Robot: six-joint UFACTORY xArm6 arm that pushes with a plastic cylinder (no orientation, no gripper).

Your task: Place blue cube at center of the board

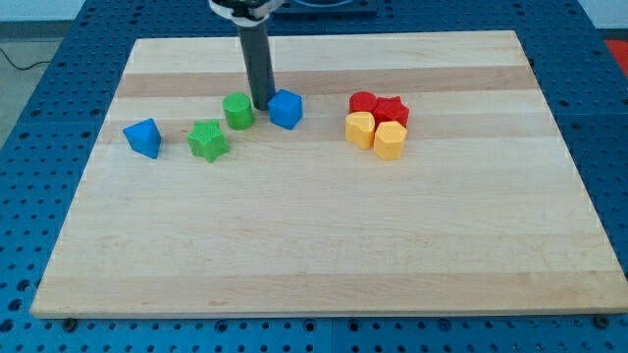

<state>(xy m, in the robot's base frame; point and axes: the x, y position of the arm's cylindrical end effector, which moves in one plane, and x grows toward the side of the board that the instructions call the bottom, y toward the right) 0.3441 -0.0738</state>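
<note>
The blue cube (286, 109) sits on the wooden board (324, 245), above and left of the board's middle. My tip (262, 105) rests on the board just left of the blue cube, touching or nearly touching its left side. The green cylinder-like block (237, 111) stands just left of my tip, so the rod stands between it and the cube.
A green star block (208, 140) and a blue wedge-like block (143, 137) lie further to the view's left. To the right of the cube is a tight cluster: a red round block (364, 103), a red star block (393, 110), two yellow blocks (359, 128) (390, 141).
</note>
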